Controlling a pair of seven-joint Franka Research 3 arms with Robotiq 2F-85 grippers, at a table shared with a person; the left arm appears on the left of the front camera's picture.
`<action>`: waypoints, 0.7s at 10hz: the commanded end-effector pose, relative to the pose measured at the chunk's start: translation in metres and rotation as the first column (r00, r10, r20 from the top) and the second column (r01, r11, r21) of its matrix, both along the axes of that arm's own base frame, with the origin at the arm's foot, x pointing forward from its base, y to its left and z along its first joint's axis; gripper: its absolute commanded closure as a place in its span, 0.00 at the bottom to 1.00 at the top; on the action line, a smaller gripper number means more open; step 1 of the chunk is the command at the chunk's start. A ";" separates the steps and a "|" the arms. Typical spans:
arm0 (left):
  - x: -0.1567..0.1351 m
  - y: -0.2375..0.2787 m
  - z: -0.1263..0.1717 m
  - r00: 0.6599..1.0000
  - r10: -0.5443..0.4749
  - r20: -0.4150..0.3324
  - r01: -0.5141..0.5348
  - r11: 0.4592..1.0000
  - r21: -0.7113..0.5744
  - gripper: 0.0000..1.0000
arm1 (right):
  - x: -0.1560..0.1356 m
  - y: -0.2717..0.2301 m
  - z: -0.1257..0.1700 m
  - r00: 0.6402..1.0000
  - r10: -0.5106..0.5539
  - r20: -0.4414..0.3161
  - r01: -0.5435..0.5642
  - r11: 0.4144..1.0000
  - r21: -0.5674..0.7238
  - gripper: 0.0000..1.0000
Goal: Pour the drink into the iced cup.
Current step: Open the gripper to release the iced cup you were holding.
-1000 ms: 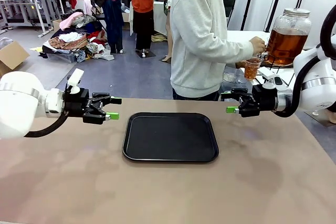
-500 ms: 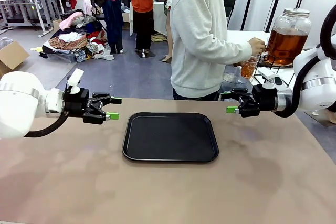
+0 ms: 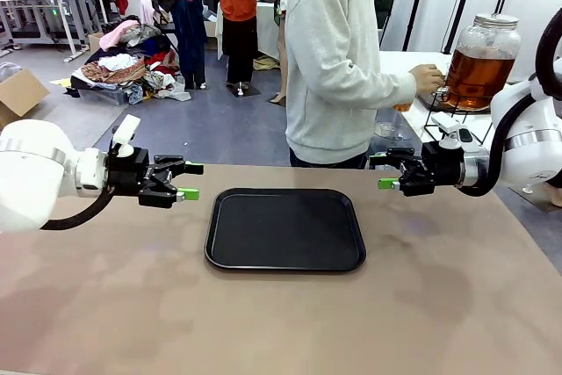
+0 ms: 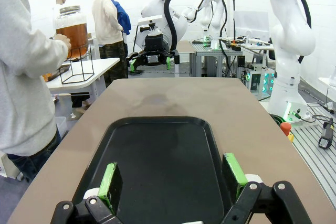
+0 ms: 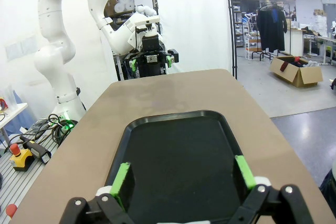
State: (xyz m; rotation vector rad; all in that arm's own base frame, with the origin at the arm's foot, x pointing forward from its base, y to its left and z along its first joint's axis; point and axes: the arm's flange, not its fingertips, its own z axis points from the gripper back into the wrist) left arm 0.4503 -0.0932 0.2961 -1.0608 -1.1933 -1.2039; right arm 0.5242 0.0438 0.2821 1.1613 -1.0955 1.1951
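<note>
one black tray (image 3: 285, 228) lies mid-table between the arms, bare. left gripper (image 3: 183, 181) and right gripper (image 3: 387, 173) hover at its two sides — both spread wide, holding nothing. the drink (image 3: 479, 75) sits in its jar on a side table beyond the right gripper — a person's hand (image 3: 428, 77) at it.

Count: one black tray (image 3: 285, 228) on one table (image 3: 281, 322), two arms with one gripper each, left (image 3: 186, 181) and right (image 3: 384, 170), both open and empty. One jar (image 3: 481, 61) of amber drink (image 3: 479, 76) on one wire stand (image 3: 439, 114), far right. One person (image 3: 338, 59) at the jar; cups can't be counted.
</note>
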 end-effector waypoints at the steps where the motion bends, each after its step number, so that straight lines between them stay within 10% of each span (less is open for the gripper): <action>1: -0.001 0.000 0.001 1.000 -0.001 0.006 0.001 1.000 -0.002 0.00 | 0.002 0.000 0.003 1.000 -0.003 0.000 0.003 1.000 -0.004 0.00; 7: -0.001 0.000 0.001 1.000 -0.001 0.006 0.001 1.000 -0.002 0.00 | 0.002 0.000 0.003 1.000 -0.003 0.000 0.003 1.000 -0.004 0.00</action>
